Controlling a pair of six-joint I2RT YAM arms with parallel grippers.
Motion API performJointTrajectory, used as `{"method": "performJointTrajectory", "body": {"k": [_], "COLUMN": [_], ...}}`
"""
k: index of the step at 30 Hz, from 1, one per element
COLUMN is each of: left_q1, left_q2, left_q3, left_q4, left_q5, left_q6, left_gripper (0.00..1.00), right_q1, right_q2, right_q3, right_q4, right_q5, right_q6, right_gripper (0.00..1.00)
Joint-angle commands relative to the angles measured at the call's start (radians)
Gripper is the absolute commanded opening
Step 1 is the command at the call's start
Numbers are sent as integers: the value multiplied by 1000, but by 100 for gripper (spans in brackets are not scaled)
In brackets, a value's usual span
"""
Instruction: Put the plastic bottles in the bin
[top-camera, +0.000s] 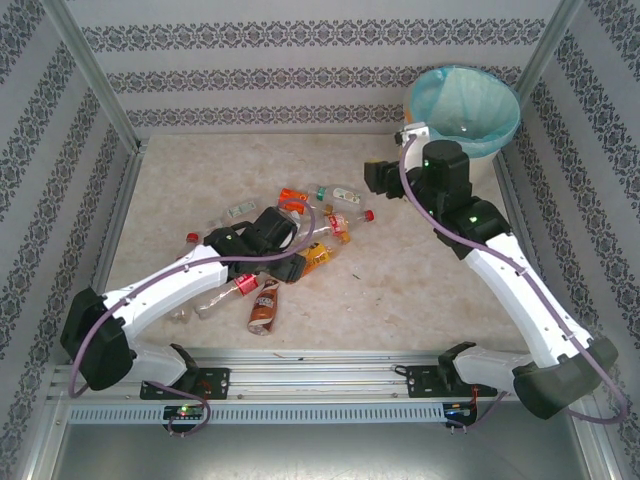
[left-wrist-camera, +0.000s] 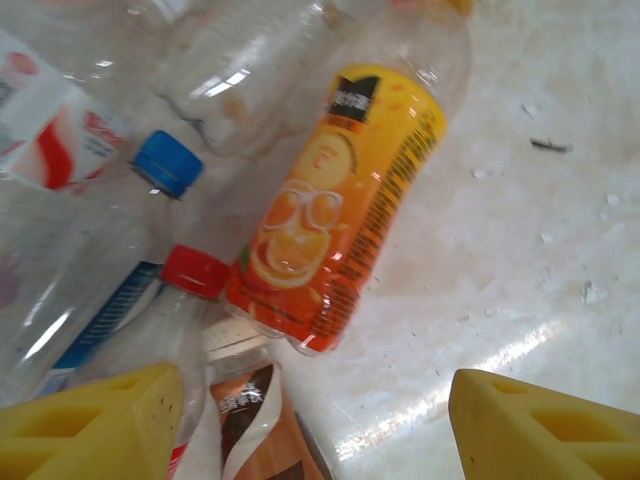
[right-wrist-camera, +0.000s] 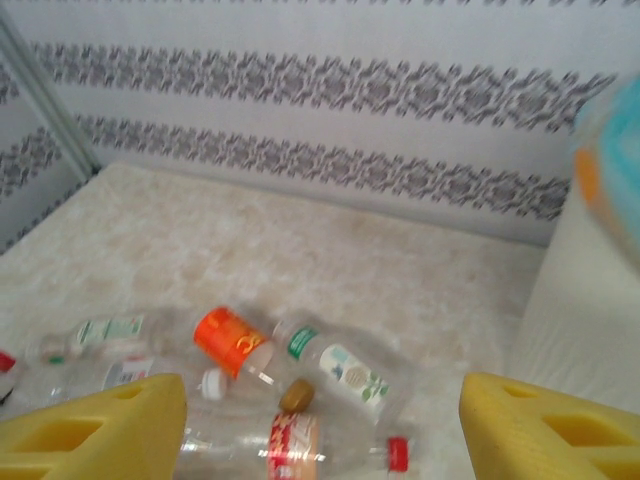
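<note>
Several plastic bottles lie in a loose heap on the table's left middle (top-camera: 300, 235). My left gripper (top-camera: 288, 262) hovers low over the heap, open. Between its yellow fingertips (left-wrist-camera: 90, 425) lie the top of a brown-labelled bottle (left-wrist-camera: 255, 430) and bare table. Just ahead lies an orange-labelled bottle (left-wrist-camera: 335, 205), with red-capped (left-wrist-camera: 195, 272) and blue-capped (left-wrist-camera: 167, 162) clear bottles to its left. My right gripper (top-camera: 378, 180) is raised between the heap and the bin (top-camera: 465, 105), open and empty. Under it lie a green-labelled clear bottle (right-wrist-camera: 345, 370) and an orange-labelled one (right-wrist-camera: 225, 340).
Patterned walls close the table at the back and both sides, with metal posts at the back corners (top-camera: 95, 75). The bin's white wall (right-wrist-camera: 590, 300) stands close at the right of the right wrist view. Bare table (top-camera: 420, 280) lies right of the heap.
</note>
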Motion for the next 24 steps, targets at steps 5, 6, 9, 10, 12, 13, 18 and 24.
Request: {"method": "performJointTrajectory", "body": {"k": [5, 6, 9, 10, 12, 13, 18, 24], "left_q1": [7, 7, 7, 7, 6, 7, 7, 7], "left_q2": [133, 161, 254, 285, 331, 350, 409, 461], "left_q3": [63, 76, 124, 142, 166, 175, 195, 198], "left_q4": [33, 28, -4, -17, -30, -34, -28, -16], "left_q5": [68, 55, 10, -8, -33, -41, -66, -79], "left_q6": [153, 162, 188, 195, 209, 214, 234, 248], "left_gripper": [71, 71, 72, 71, 71, 71, 71, 72], "right_q1": [11, 10, 10, 12, 13, 13, 16, 18], "right_q2": [-27, -32, -53, -63, -87, -104, -184, -213], "right_q3": [5, 11, 22, 19, 7, -6, -89, -121], "right_q4": [22, 18, 0, -9, -21, -24, -30, -52], "right_q5": [4, 11, 20, 22, 21, 20, 55, 68], "right_q6": [20, 14, -4, -5, 0, 3, 8, 8], "right_gripper": [73, 73, 73, 73, 73, 74, 74, 74]}}
